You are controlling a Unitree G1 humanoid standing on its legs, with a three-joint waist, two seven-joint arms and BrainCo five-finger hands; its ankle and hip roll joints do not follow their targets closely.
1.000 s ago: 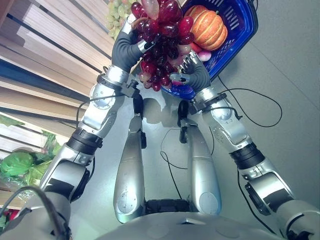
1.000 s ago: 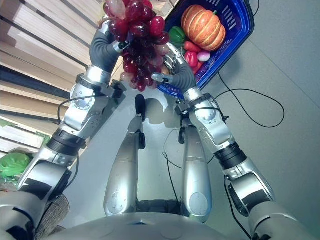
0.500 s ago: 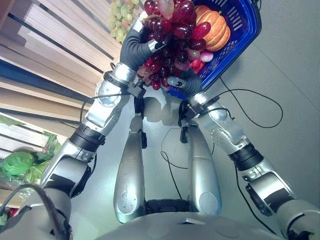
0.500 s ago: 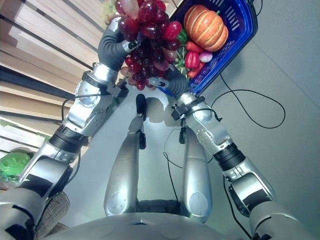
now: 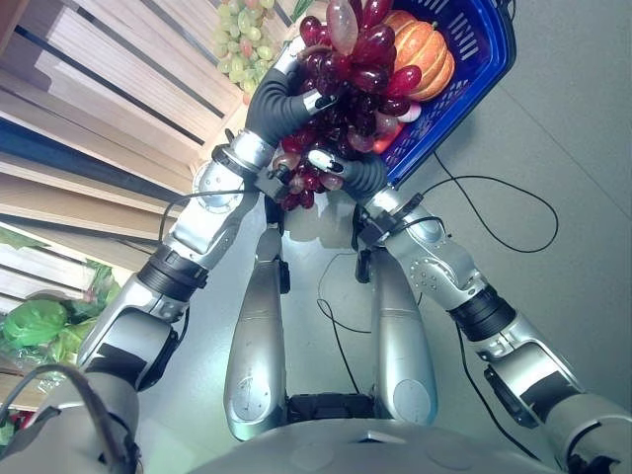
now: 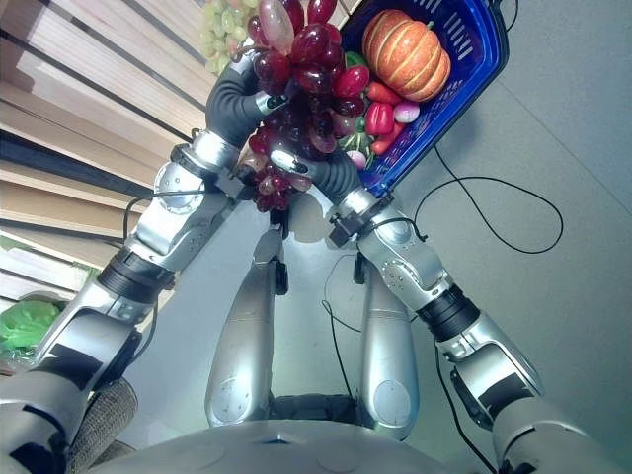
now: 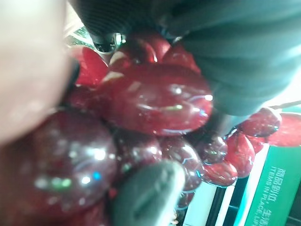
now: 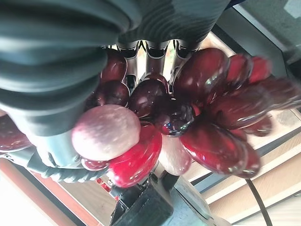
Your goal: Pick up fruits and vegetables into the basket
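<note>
A big bunch of dark red grapes hangs in the air just left of the blue basket, overlapping its near rim. My left hand is shut on the bunch from the shelf side; its wrist view shows the red grapes pressed between fingers and thumb. My right hand cups the bunch from below, with the grapes lying between its fingers and thumb. The basket holds an orange pumpkin, a red pepper and other small pieces.
Wooden slatted shelves run along the left. A bunch of green grapes lies on them near the top, and green leafy vegetables sit lower left. Grey floor lies right of the basket.
The left hand has held the red grapes and barely moved. The right hand, spread beside the bunch a second ago, has slid in under it and closed against it.
</note>
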